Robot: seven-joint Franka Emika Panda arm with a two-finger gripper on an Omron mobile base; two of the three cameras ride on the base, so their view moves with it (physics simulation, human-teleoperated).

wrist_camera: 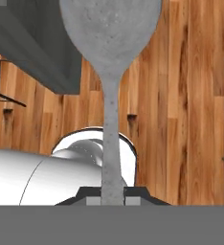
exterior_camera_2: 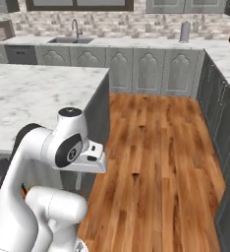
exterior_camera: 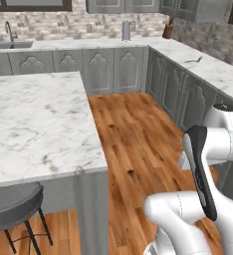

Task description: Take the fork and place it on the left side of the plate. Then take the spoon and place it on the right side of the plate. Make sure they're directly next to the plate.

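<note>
no brand, label or writing that i can read anywhere. going left to right in the left base view: a dark round stool (exterior_camera: 11, 204) with thin black legs stands at the near corner of the marble island table (exterior_camera: 36, 124), white stone with grey veins and a grey panelled base. behind it a sink and curved faucet (exterior_camera: 10, 31) sit in the back table. a warm wooden plank floor (exterior_camera: 133, 134) runs up the middle, grey cabinets with arched door panels behind it. a grey cylindrical canister (exterior_camera: 126, 30) and a brown knife block (exterior_camera: 168, 31) stand at the far corner. on the right-hand marble table lies a small slim grey piece of cutlery (exterior_camera: 194, 60), too small for me to tell what it is. my white arm (exterior_camera: 208, 149) rises at the lower right.

in the hand view the jaws are pinching the spoon (wrist_camera: 111, 119) by the end of its thin straight handle; it is speckled grey metal, its oval bowl at the top of the view, hanging over the wooden floor beside a grey cabinet corner.
</note>
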